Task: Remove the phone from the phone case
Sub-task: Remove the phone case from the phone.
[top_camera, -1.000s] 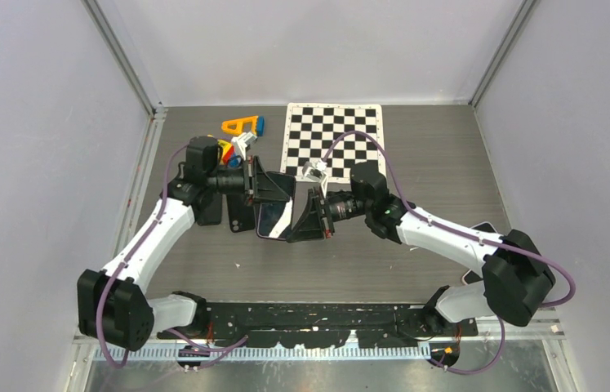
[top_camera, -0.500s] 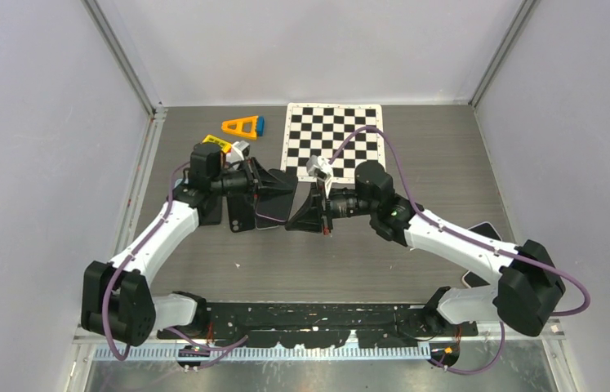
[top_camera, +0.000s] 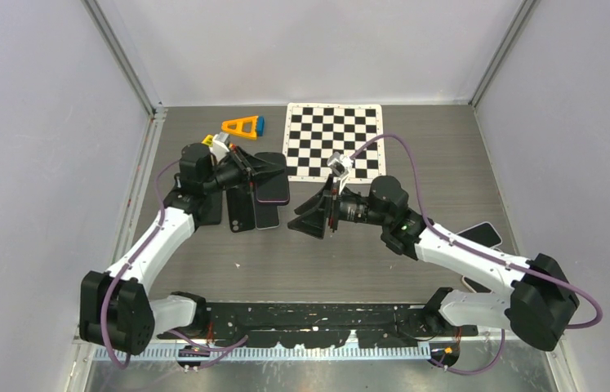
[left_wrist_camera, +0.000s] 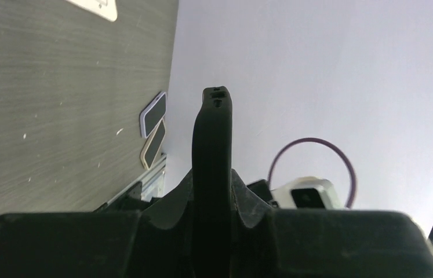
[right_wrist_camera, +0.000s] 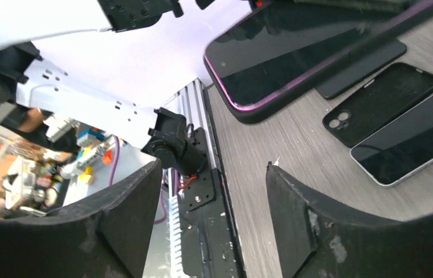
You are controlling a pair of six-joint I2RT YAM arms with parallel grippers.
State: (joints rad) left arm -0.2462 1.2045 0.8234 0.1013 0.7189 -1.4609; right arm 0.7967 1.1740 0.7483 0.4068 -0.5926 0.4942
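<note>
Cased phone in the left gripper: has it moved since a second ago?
Yes: the cased phone has shifted away from the arms, toward the checkerboard's near-left corner.

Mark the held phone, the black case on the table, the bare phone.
held phone (right_wrist_camera: pixel 295 55): right wrist view, screen centre
black case (right_wrist_camera: pixel 385 99): right wrist view, centre panel
bare phone (right_wrist_camera: pixel 414 139): right wrist view, screen centre

Nothing legible anywhere; no lettering readable on the phone (right_wrist_camera: pixel 295 52) or checkerboard (top_camera: pixel 333 139).
</note>
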